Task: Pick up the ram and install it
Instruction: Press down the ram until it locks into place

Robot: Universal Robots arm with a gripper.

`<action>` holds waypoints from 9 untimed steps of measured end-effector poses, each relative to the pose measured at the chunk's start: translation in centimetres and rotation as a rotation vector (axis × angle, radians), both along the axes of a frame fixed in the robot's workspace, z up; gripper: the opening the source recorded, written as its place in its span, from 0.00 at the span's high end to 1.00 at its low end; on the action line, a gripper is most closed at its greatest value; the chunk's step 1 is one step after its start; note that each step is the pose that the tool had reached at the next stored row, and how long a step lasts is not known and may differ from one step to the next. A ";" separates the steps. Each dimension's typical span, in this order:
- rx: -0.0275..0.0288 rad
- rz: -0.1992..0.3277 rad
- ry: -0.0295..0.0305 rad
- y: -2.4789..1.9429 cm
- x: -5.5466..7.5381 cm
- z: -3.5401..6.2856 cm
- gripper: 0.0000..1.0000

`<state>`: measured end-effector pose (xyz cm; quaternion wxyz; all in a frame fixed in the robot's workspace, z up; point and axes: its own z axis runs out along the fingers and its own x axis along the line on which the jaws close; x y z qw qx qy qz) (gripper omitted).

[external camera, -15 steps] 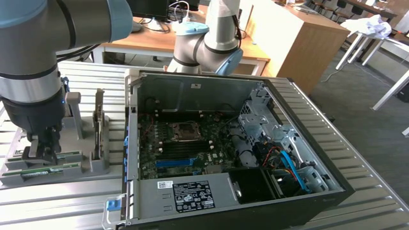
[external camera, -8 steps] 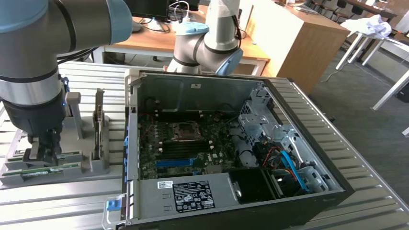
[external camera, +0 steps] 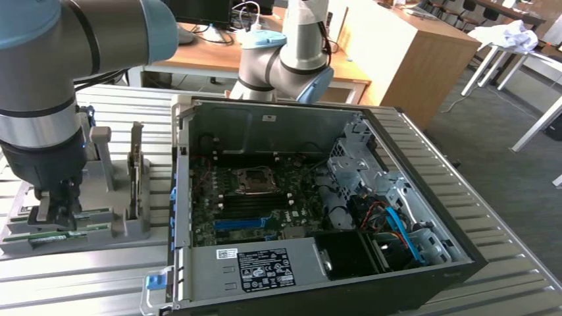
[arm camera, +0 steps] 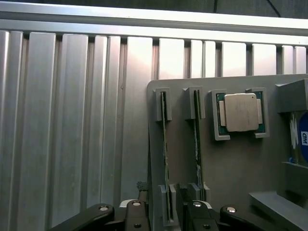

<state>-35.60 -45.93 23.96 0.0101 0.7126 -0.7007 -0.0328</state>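
Now end effector (arm camera: pixel 165 214) straddles one of two rams (arm camera: pixel 165 144) (arm camera: pixel 197 144).

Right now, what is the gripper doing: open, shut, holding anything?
gripper: open, holding nothing; its fingers appear to stand on either side of the ram stick, which sits on edge in the grey holder.

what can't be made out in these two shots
- ram: the wrist view sees it edge-on, so its chips are hidden.
- cooling fan: cut off by the wrist view's edge, label only partly readable.
- gripper: open, but the holder hides whether it touches the ram.
- memory slots: exterior view, too small to tell if filled.
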 end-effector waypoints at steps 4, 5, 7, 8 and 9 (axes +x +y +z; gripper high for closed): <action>0.0000 0.000 0.0000 0.02 -0.2 -0.32 0.64; 0.0000 0.001 0.0000 0.01 -0.3 -0.40 0.64; -0.0001 0.004 0.0000 0.01 -0.4 -0.53 0.64; -0.0001 0.012 0.0000 0.02 -0.4 -0.59 0.64; -0.0002 0.024 0.0001 0.02 -0.4 -0.62 0.64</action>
